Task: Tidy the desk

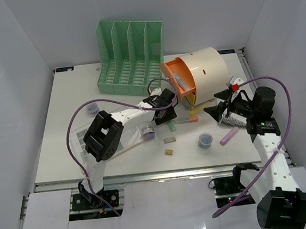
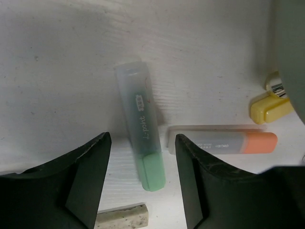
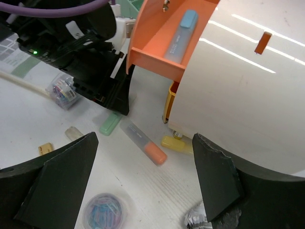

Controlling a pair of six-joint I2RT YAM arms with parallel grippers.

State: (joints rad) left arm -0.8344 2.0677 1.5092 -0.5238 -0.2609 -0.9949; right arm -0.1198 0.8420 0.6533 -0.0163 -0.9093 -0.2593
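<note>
From my station I count five highlighters. A green translucent highlighter (image 2: 136, 105) lies flat on the large white desk (image 1: 61, 129), which fills the floor between the white walls. Its capped end sits between the fingers of the left gripper (image 2: 142, 139), which stand apart with a gap on either side, gripping nothing. An orange-capped highlighter (image 2: 224, 142) lies just beside it, and a yellow one (image 2: 271, 106) is near the cream cylindrical drawer box (image 1: 209, 73). A purple one (image 1: 229, 136) lies toward the front right. A blue one (image 3: 182, 33) rests in the box's open orange drawer (image 3: 152, 28).

The right gripper (image 3: 145, 137) hovers wide open and empty beside that box.

I see three small round clear tubs of clips: one tub (image 1: 92, 107) at the left, a second tub (image 1: 147, 131) by the left arm, and a third tub (image 1: 205, 139) in front. There are two small blocks, one grey speckled (image 2: 121, 219) and one tan (image 1: 169, 152). One green four-slot file rack (image 1: 130, 56) stands at the back.
</note>
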